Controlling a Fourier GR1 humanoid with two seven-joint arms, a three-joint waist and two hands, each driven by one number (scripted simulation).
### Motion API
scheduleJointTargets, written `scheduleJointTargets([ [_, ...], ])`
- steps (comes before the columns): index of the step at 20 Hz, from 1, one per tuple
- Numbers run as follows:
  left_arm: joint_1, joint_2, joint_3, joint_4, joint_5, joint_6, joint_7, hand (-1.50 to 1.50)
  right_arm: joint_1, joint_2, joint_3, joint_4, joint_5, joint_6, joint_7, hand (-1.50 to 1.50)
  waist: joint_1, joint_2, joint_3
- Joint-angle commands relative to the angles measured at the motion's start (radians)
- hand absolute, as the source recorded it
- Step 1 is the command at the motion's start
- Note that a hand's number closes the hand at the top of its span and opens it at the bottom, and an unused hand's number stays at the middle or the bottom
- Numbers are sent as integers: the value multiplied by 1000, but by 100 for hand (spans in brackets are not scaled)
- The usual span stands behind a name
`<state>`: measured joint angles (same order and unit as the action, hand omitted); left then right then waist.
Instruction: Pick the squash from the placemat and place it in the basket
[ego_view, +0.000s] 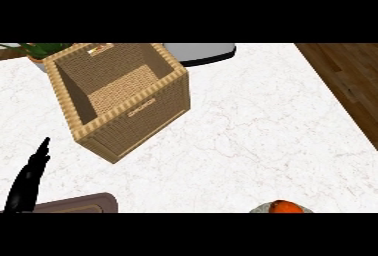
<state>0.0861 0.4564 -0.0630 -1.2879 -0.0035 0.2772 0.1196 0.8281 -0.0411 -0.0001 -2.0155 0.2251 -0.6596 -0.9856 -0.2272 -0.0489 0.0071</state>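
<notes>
The wicker basket (140, 131) stands open and tilted in the view at the upper left of the white marble counter, with nothing visible inside it. A corner of a brown placemat (83, 203) shows at the lower left edge. My left hand (26, 181) rests beside it at the far left, black fingers straight and pointing up, holding nothing. An orange rounded thing (283, 206), perhaps the squash, peeks in at the lower edge right of centre, with a pale grey shape around it; most of it is cut off. My right hand does not show.
A grey rounded object (203, 53) lies behind the basket at the top. A green plant (35, 49) sits at the top left corner. The counter ends at the right, where the wooden floor (347, 75) shows.
</notes>
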Motion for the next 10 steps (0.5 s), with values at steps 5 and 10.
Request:
scheduleJointTargets([
  [5,31,6,-15,-23,0,-21,27,0,331,40,72,25,-47,-80,-297,-150,46,1,-3],
  [10,12,28,-20,-52,2,-51,54,0,408,41,130,76,-120,-116,-384,-150,69,5,-3],
])
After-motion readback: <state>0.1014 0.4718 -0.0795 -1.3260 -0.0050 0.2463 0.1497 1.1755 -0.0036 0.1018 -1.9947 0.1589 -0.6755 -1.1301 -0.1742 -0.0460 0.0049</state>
